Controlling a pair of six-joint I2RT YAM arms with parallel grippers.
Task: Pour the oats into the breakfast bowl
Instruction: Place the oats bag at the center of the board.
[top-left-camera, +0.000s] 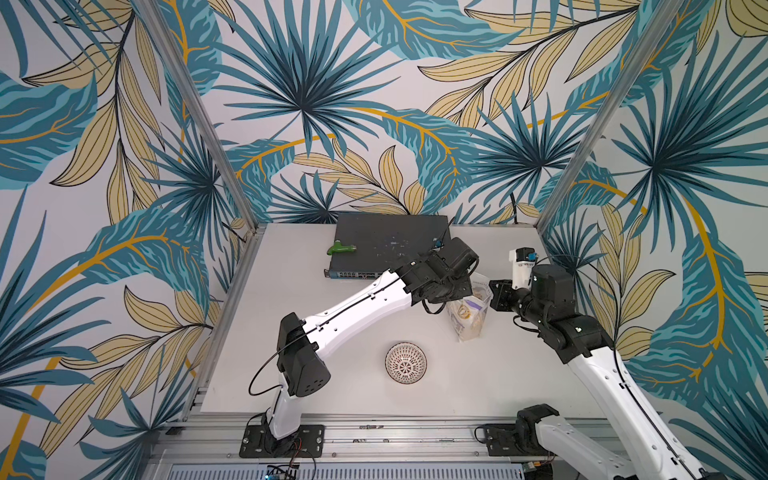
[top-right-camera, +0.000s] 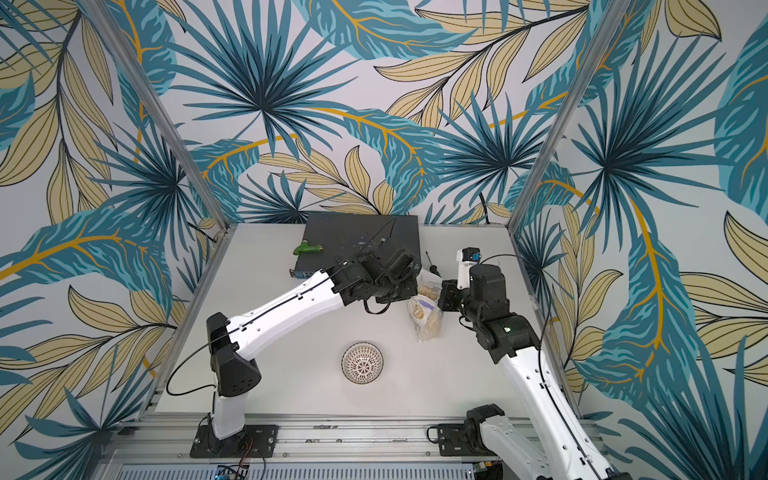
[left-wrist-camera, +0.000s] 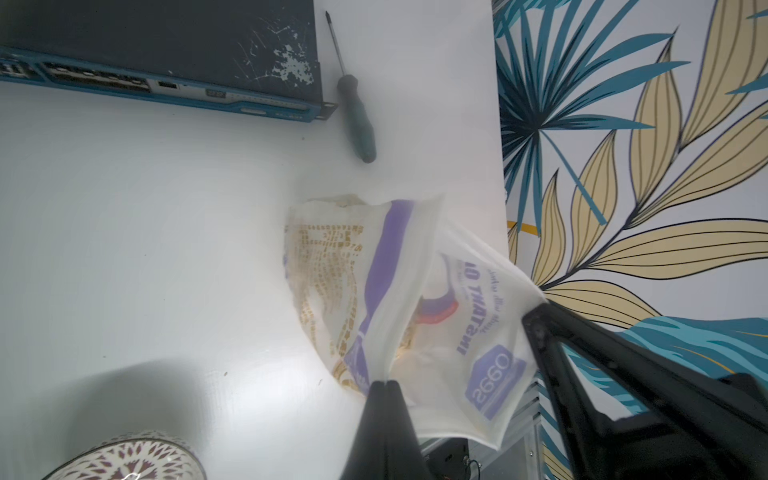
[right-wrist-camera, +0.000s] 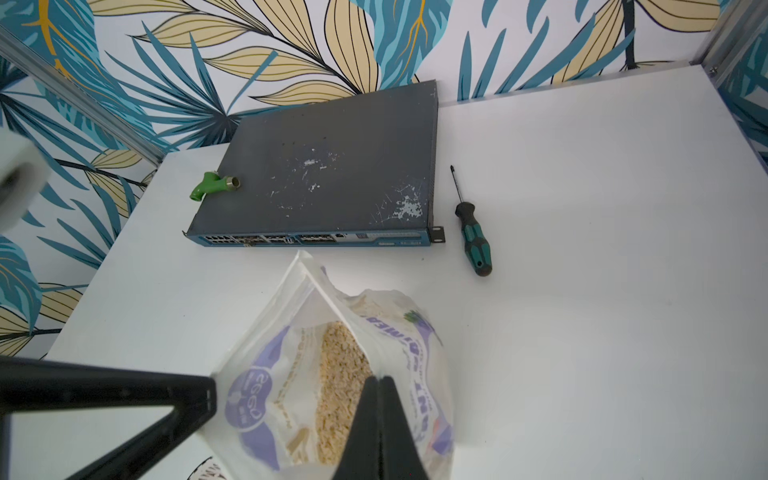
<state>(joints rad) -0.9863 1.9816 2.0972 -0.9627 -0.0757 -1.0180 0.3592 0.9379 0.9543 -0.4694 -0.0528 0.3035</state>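
Observation:
The clear pouch of oats stands upright on the white table right of centre, its mouth pulled open between both grippers. Beige flakes show inside it. My left gripper is shut on one lip of the mouth, and in both top views it comes in from the left. On the opposite lip my right gripper is shut, reaching in from the right. The patterned breakfast bowl sits upright and apart, nearer the front edge than the pouch; its rim shows in the left wrist view.
A dark network switch lies at the back with a green fitting on its left edge. A green-handled screwdriver lies right of the switch, just behind the pouch. Leaf-patterned walls enclose the table on three sides.

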